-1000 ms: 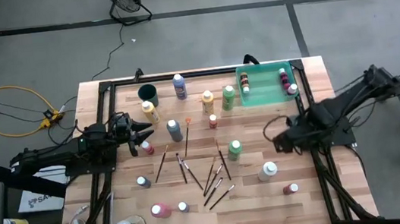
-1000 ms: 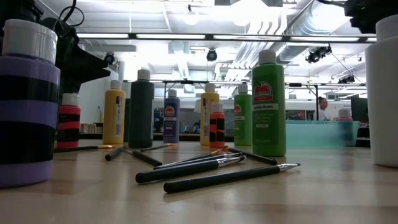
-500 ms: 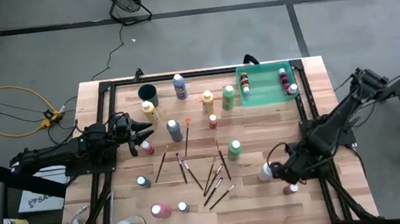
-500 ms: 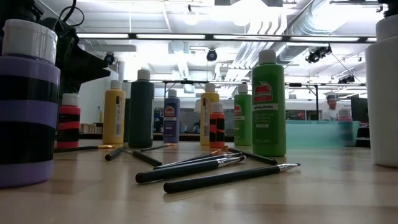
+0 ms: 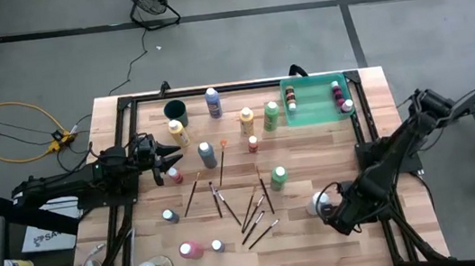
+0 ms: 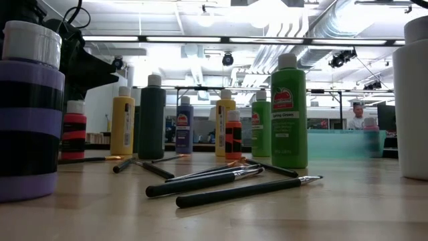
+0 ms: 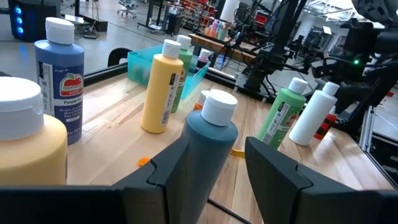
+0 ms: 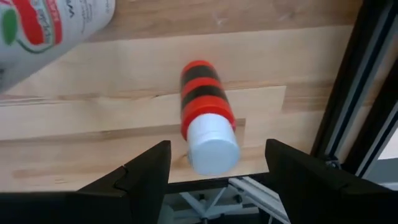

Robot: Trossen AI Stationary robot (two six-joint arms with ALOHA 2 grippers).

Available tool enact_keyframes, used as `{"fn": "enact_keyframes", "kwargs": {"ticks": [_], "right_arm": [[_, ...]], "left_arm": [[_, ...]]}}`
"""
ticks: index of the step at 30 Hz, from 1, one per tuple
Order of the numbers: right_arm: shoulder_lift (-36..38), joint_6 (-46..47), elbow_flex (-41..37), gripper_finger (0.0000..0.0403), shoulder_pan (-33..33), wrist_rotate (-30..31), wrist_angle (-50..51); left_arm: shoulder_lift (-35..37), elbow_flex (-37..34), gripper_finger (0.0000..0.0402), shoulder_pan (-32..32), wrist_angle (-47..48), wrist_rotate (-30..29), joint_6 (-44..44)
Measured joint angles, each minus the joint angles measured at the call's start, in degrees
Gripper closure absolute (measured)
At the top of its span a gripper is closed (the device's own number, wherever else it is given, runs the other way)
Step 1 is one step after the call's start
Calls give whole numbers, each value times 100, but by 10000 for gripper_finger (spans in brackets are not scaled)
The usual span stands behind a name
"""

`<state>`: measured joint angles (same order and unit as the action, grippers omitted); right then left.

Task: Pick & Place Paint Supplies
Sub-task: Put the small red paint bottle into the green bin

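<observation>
Capped paint bottles stand across the table, among them a grey-blue one (image 5: 207,154), a green one (image 5: 278,177) and a white one (image 5: 320,202). Dark-handled brushes (image 5: 249,211) lie flat at the middle. My right gripper (image 5: 339,217) hangs open near the near right corner, above a red-and-black striped bottle (image 8: 208,122) that stands upright. Its fingers are on either side of the bottle's white cap (image 8: 213,148) and touch nothing. My left gripper (image 5: 166,160) waits open at the left, level, with the grey-blue bottle (image 7: 208,149) just beyond its fingertips.
A translucent green tray (image 5: 317,112) at the far right holds a few bottles. A dark round cup (image 5: 175,110) stands at the far left. A black frame rail (image 8: 367,93) runs close beside the striped bottle. The white bottle (image 8: 43,25) stands near the right gripper.
My right gripper has swung from the table's middle right toward the near edge and come down over the striped bottle, staying open. The left arm and all bottles have kept still.
</observation>
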<state>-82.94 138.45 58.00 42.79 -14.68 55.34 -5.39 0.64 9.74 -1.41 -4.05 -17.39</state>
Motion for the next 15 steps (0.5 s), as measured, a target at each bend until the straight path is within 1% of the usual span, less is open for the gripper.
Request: {"fn": "enact_keyframes", "kwargs": {"ticks": [3, 6, 10, 15], "right_arm": [[-105, -36, 0, 150, 1, 9, -1], [-179, -59, 0, 163, 10, 79, -7], [-176, -66, 0, 191, 9, 153, -33], [-176, -68, 0, 233, 26, -29, -116]], "left_arm": [[-2, 0, 250, 0, -2, 1, 0], [0, 0, 250, 0, 0, 0, 0], [0, 0, 250, 0, -2, 0, 0], [0, 0, 250, 0, -2, 0, 0]]}}
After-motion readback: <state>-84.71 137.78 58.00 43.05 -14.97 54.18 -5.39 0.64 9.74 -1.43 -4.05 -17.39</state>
